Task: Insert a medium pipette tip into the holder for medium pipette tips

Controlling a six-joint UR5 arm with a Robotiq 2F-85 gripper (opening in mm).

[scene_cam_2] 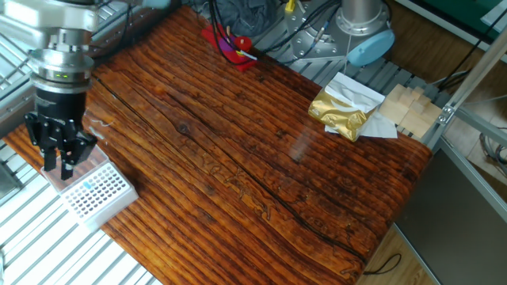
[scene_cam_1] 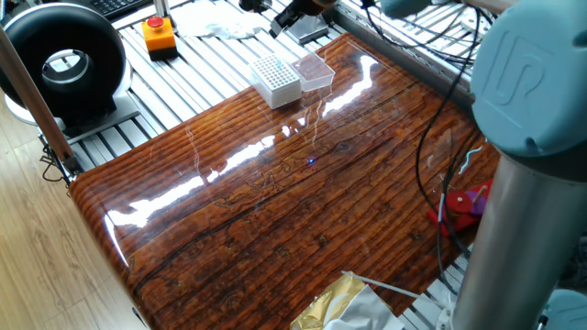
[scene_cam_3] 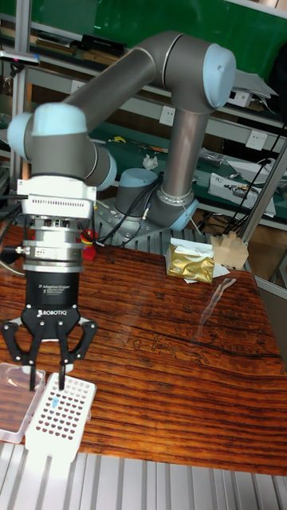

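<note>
The holder for medium pipette tips point(scene_cam_1: 276, 81) is a white block with a grid of holes near the table's far edge, also seen in the other fixed view point(scene_cam_2: 97, 192) and the tall fixed view point(scene_cam_3: 60, 414). A single bluish speck sits in its grid. My gripper point(scene_cam_3: 48, 374) hangs just beside it over a clear plastic box point(scene_cam_2: 70, 172), fingers apart and nothing visible between them. In one fixed view the gripper point(scene_cam_1: 286, 16) is at the top edge, behind the clear box point(scene_cam_1: 315, 71). No medium pipette tip can be made out in the fingers.
An orange button box point(scene_cam_1: 159, 35) and a black round device point(scene_cam_1: 64, 60) stand off the table on the slatted metal surface. A gold foil bag point(scene_cam_2: 341, 111), wooden blocks point(scene_cam_2: 408, 107), a red object and black cables lie along the opposite table edge.
</note>
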